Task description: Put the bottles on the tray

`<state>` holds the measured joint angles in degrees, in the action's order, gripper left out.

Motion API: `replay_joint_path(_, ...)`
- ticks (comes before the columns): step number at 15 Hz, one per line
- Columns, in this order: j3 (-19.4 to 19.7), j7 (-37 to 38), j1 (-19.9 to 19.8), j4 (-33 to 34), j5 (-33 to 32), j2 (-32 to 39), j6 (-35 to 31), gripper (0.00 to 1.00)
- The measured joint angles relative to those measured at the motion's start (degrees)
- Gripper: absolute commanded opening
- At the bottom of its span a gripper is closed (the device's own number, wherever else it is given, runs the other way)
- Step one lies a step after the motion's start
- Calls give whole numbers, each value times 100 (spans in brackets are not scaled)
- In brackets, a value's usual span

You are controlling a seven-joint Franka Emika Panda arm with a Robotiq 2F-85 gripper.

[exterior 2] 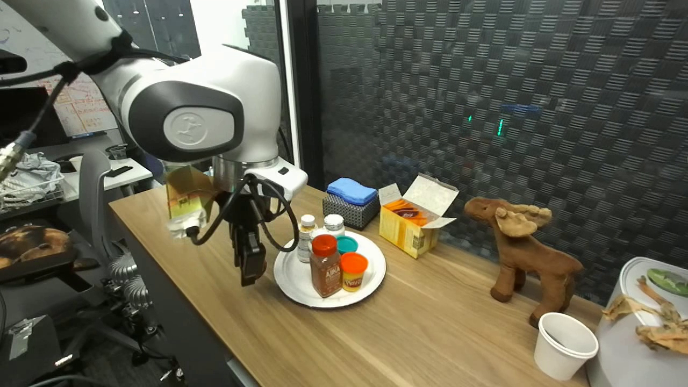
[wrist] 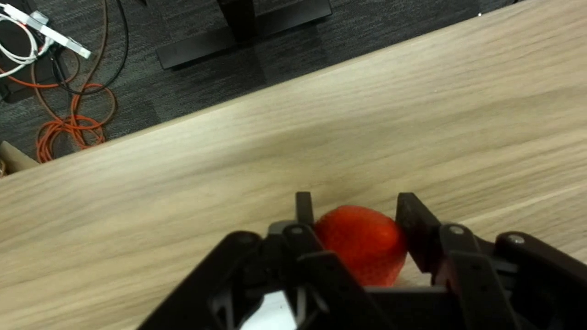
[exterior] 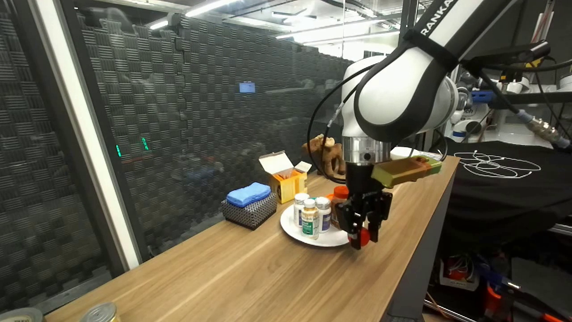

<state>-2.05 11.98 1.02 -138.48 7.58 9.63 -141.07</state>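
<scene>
Gripper (exterior: 365,239): pinching red item (wrist: 362,243), near plate (exterior 2: 294,274)
Plate: bottles (exterior: 309,223) upright inside rim
Bench edge (wrist: 257,95): wood strip (wrist: 257,151) before gripper

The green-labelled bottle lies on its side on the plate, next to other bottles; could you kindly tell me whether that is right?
Not on its side: the green-labelled bottle stands upright on the plate, next to other bottles, as an exterior view shows.
</scene>
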Motion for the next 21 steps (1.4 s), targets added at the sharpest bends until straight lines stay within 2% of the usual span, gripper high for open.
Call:
replay_joint_path(8,79,3,17,347,-1,297,-302,25)
replay_joint_path(9,89,4,17,401,-3,354,-345,75)
replay_joint_path(10,101,7,17,455,-28,408,-394,75)
replay_joint_path(13,109,7,20,554,-52,459,-485,98)
replay_joint_path(17,103,2,52,496,-58,245,-508,100)
replay_joint_path(21,77,32,146,69,-208,-467,-431,100)
